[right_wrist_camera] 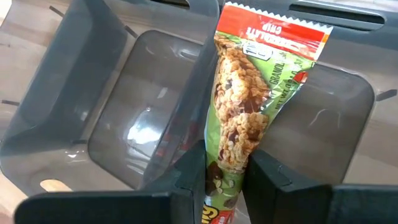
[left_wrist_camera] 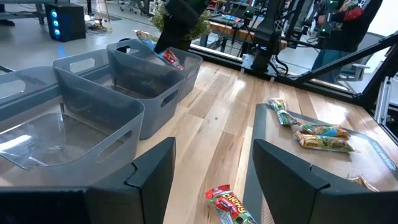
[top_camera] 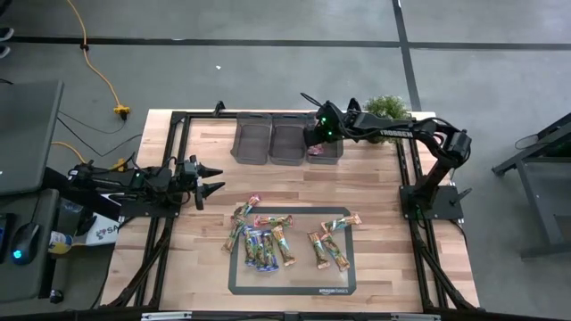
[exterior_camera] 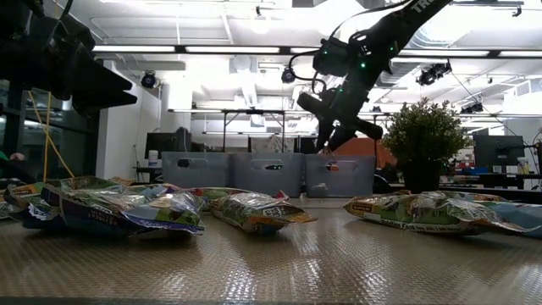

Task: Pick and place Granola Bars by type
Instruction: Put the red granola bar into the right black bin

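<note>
We see one granola bar (right_wrist_camera: 245, 106), green with a red end, pinched between the fingers of the right gripper (right_wrist_camera: 225, 180), which hangs above the row of three grey bins (top_camera: 272, 140) at the far edge of the table (top_camera: 375, 178); in the high view this gripper (top_camera: 314, 135) sits over the rightmost bin (top_camera: 326, 152), where something pink or red already shows. The other granola bars (top_camera: 268, 241) lie scattered on and around the dark mat (top_camera: 290, 285) near the front of the table, most in a cluster to the left and a few (top_camera: 328, 250) to the right. The left gripper (top_camera: 212, 177) waits at the left side of the table, its fingers apart and holding nothing. A potted plant (top_camera: 387, 106) stands to the right of the bins.
</note>
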You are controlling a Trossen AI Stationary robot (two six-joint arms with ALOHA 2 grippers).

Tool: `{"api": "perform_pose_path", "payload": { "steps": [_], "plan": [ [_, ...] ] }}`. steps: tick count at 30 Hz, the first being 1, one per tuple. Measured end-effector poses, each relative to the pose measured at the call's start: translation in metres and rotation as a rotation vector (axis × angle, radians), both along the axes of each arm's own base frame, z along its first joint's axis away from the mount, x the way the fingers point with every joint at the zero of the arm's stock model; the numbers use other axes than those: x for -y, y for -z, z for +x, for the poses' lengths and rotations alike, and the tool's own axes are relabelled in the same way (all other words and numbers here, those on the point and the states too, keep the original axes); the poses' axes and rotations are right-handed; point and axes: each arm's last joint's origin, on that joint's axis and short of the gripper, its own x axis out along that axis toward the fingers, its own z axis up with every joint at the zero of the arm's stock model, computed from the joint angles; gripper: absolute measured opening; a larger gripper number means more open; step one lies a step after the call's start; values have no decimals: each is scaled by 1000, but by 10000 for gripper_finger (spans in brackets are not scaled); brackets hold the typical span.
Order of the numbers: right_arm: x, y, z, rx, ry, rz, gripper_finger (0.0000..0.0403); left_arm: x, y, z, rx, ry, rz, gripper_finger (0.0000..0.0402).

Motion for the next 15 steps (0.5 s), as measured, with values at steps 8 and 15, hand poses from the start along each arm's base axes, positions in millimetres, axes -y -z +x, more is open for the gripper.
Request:
{"api": "perform_pose_path", "payload": {
  "steps": [8,15],
  "plan": [
    [0,0,0,2,-2,3,115,0,0,0,-1,0,0,211],
    [0,-1,2,22,-30,-3,154,0,0,0,0,0,0,211]
  ]
}}
